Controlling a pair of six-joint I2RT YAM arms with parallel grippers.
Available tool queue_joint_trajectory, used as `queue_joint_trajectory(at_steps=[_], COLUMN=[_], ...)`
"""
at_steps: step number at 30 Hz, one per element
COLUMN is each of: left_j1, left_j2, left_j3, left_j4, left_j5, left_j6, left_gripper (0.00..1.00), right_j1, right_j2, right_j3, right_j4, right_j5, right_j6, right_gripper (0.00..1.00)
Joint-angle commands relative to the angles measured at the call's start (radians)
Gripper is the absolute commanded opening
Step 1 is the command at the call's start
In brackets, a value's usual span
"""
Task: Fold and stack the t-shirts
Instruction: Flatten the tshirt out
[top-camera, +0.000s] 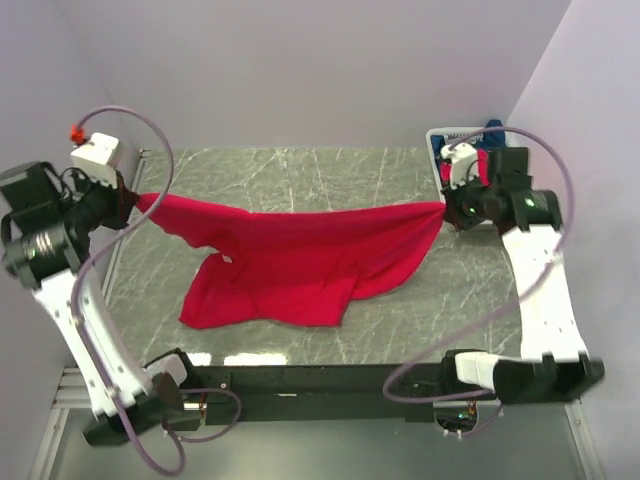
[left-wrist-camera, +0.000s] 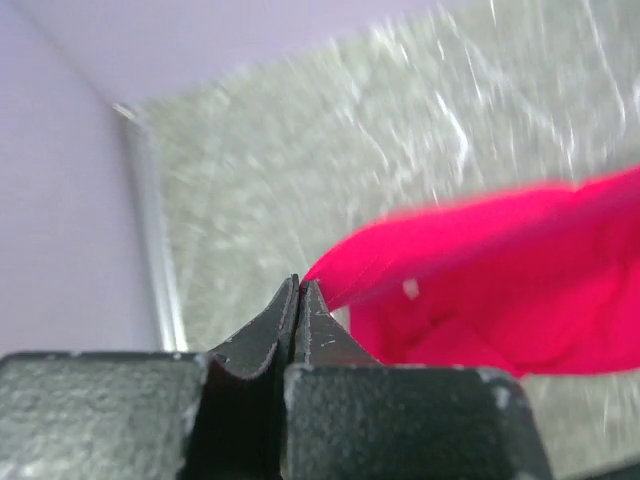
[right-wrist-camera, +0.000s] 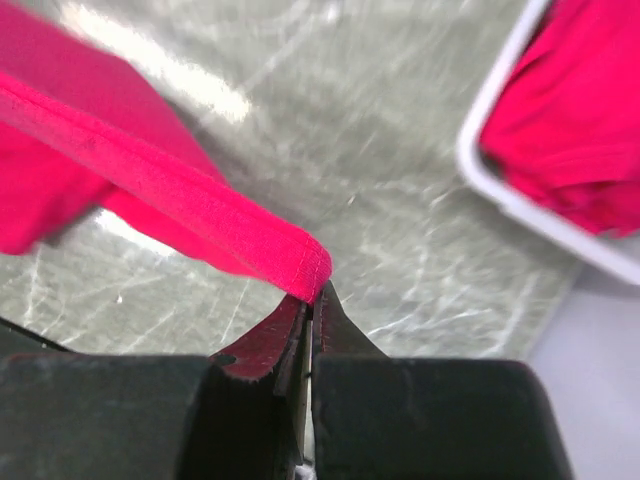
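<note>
Top external: end effectors (top-camera: 135, 198) (top-camera: 445, 209) pinch stretched red t-shirt (top-camera: 300, 262).

The worktop (top-camera: 300, 175) is grey-green with pale stone-like veins, and light glares off it near the front edge. A white basket (top-camera: 436, 152) stands at its far right corner. Plain lilac walls (top-camera: 300, 70) close it in at the back and both sides.

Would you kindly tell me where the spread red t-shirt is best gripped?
On the red t-shirt, its two far ends, from the outer sides: left gripper pinches one tip, right gripper the hemmed edge, while the middle sags onto the table.
</note>
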Motion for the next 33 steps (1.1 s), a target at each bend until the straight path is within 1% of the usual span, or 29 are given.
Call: queue_joint_trajectory(at_steps=[1, 3, 4, 7, 8, 9, 11, 13, 14, 15, 16, 17, 18, 19, 20, 21, 22, 23, 24, 25, 26, 27, 28, 29, 30, 31, 33], left_j1=[0.026, 0.027, 0.027, 0.029, 0.026, 0.027, 0.024, -0.037, -0.073, -0.136, -0.155, -0.17, -0.187, -0.192, -0.195, -0.204, -0.207, -0.21, -0.216, -0.217, -0.217, -0.217, -0.217, -0.215, -0.215, -0.216, -0.217], left_j2=[-0.081, -0.091, -0.085, -0.017, 0.028, 0.052, 0.101, 0.165, 0.196, 0.211, 0.231, 0.285, 0.323, 0.368, 0.462, 0.513, 0.558, 0.639, 0.674, 0.702, 0.736, 0.744, 0.747, 0.727, 0.713, 0.698, 0.679], left_j3=[0.081, 0.131, 0.16, 0.203, 0.228, 0.236, 0.245, 0.239, 0.227, 0.217, 0.21, 0.223, 0.246, 0.281, 0.374, 0.425, 0.481, 0.587, 0.642, 0.726, 0.758, 0.782, 0.792, 0.774, 0.748, 0.701, 0.685], left_j4=[0.084, 0.144, 0.161, 0.202, 0.207, 0.225, 0.244, 0.296, 0.325, 0.359, 0.433, 0.464, 0.491, 0.524, 0.537, 0.554, 0.572, 0.622, 0.661, 0.707, 0.824, 0.877, 0.94, 1.004, 1.141, 1.191, 1.259], left_j5=[-0.035, -0.078, -0.086, -0.078, -0.069, -0.054, -0.008, -0.037, -0.073, -0.116, -0.156, -0.175, -0.187, -0.205, -0.216, -0.227, -0.23, -0.227, -0.233, -0.245, -0.285, -0.293, -0.293, -0.308, -0.319, -0.334, -0.382], left_j6=[-0.169, -0.217, -0.266, -0.323, -0.333, -0.349, -0.351, -0.322, -0.307, -0.287, -0.281, -0.287, -0.315, -0.332, -0.351, -0.38, -0.392, -0.399, -0.402, -0.414, -0.435, -0.484, -0.497, -0.515, -0.541, -0.549, -0.544], left_gripper=[0.0, 0.0, 0.0, 0.0, 0.0, 0.01, 0.01, 0.01, 0.01, 0.01, 0.0, 0.01, 0.0, 0.01, 0.0, 0.01, 0.01, 0.01, 0.0, 0.01, 0.0, 0.01, 0.01, 0.01, 0.01, 0.01, 0.01], right_j1=[-0.004, -0.004, -0.006, -0.004, -0.004, -0.004, -0.004, 0.0, 0.015, 0.022, 0.029, 0.043, 0.049, 0.052, 0.06, 0.072, 0.078, 0.085, 0.091, 0.089, 0.091, 0.092, 0.092, 0.091, 0.091, 0.083, 0.078], right_j2=[-0.125, -0.152, -0.145, -0.097, -0.046, -0.017, 0.074, 0.141, 0.219, 0.261, 0.349, 0.394, 0.443, 0.538, 0.58, 0.614, 0.65, 0.651, 0.64, 0.602, 0.583, 0.571, 0.568, 0.572, 0.58, 0.588, 0.585], right_j3=[0.092, 0.148, 0.168, 0.259, 0.283, 0.332, 0.38, 0.467, 0.542, 0.585, 0.633, 0.741, 0.809, 0.876, 0.944, 1.048, 1.073, 1.057, 1.022, 0.985, 0.922, 0.909, 0.914, 0.949, 0.967, 0.975, 0.951], right_j4=[0.02, 0.043, 0.061, 0.083, 0.087, 0.092, 0.118, 0.132, 0.144, 0.15, 0.164, 0.173, 0.179, 0.19, 0.204, 0.228, 0.312, 0.375, 0.452, 0.612, 0.683, 0.743, 0.827, 0.857, 0.885, 0.947, 1.023], right_j5=[0.008, 0.02, 0.027, 0.037, 0.039, 0.042, 0.045, 0.054, 0.071, 0.08, 0.092, 0.118, 0.131, 0.148, 0.164, 0.213, 0.238, 0.261, 0.319, 0.335, 0.35, 0.372, 0.385, 0.398, 0.404, 0.415, 0.401], right_j6=[-0.016, 0.002, 0.01, 0.025, 0.027, 0.03, 0.035, 0.044, 0.045, 0.048, 0.05, 0.056, 0.061, 0.065, 0.071, 0.078, 0.081, 0.082, 0.099, 0.114, 0.139, 0.15, 0.162, 0.173, 0.185, 0.191, 0.193], right_gripper=[0.0, 0.0, 0.0, 0.0, 0.0, 0.0, 0.0, 0.0, 0.0, 0.0, 0.0, 0.0, 0.0, 0.0, 0.0, 0.0, 0.0, 0.0, 0.0, 0.0, 0.0, 0.0, 0.0, 0.0, 0.0, 0.0, 0.0])
